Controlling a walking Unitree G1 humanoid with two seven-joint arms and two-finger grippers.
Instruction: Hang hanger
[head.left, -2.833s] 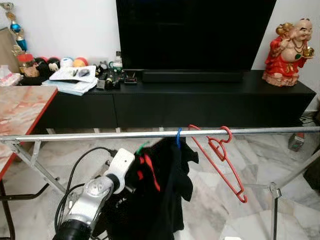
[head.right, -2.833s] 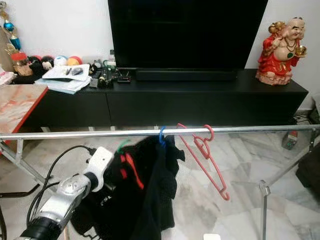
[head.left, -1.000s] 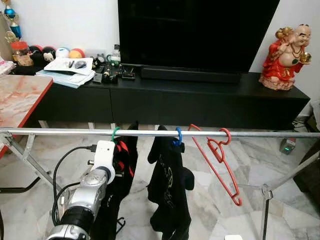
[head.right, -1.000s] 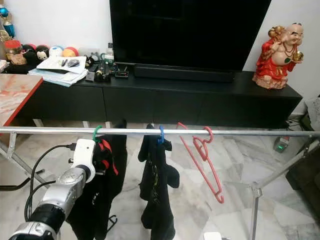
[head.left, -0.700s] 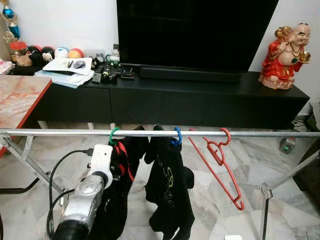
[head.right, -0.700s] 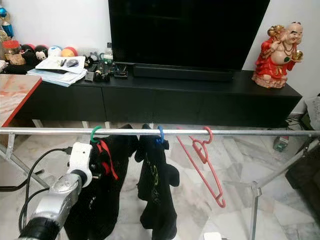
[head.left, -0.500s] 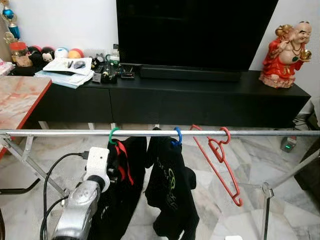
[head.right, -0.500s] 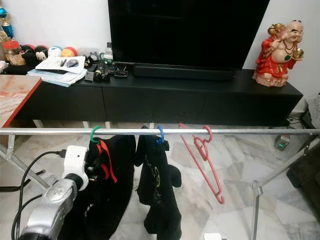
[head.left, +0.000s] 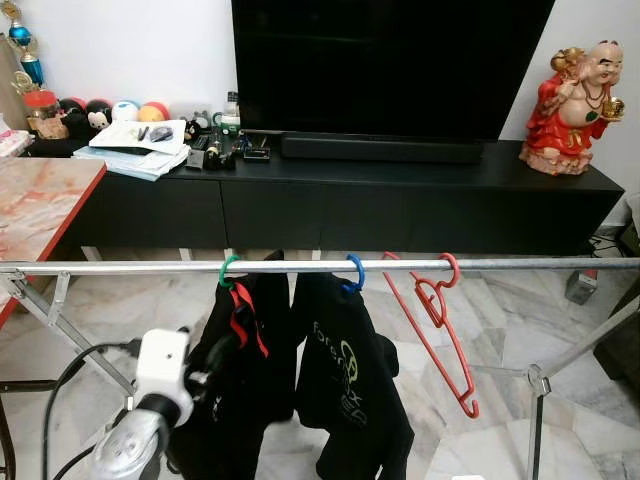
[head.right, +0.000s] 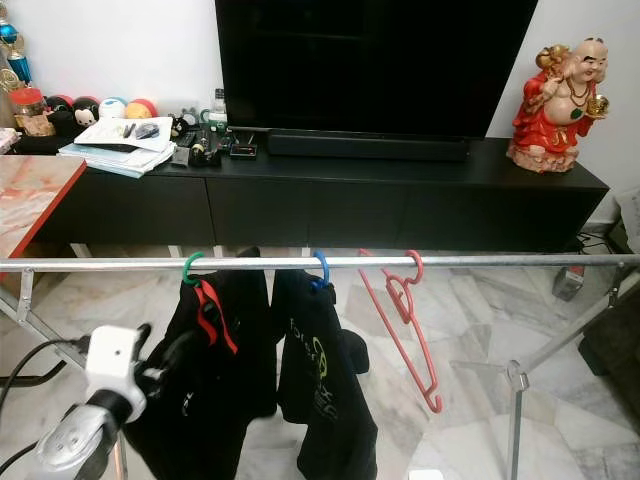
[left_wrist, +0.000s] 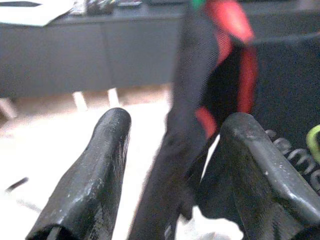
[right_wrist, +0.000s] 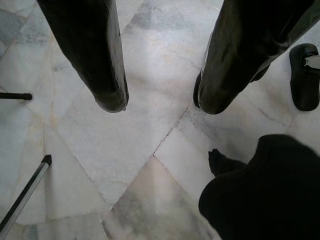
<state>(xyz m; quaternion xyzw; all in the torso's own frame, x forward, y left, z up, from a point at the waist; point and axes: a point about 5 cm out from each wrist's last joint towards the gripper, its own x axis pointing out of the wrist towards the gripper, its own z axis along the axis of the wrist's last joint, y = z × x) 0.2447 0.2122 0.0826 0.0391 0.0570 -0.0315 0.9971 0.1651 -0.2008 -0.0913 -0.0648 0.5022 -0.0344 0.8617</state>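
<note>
Now the green hanger (head.left: 229, 271) with its black-and-red garment (head.left: 240, 380) sits hooked on the rail (head.left: 130, 266), centre-left of frame, beside the blue hanger (head.left: 354, 273). The left gripper (left_wrist: 172, 165), lower left, is spread, with cloth beyond its fingers (left_wrist: 87, 185); risk is snagging fabric and dragging the hook off. The right gripper (right_wrist: 160, 75) hangs spread over the floor (right_wrist: 150, 165)

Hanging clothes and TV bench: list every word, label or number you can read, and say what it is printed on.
Black shirt on the blue hanger: yellow-green print beginning "fore", the rest lost in folds.
Black garment on the green hanger: small pale print near its lower left edge, too blurred to read.
Papers on the TV bench: too small to read.
Jar at the bench's left end: label not legible.
</note>
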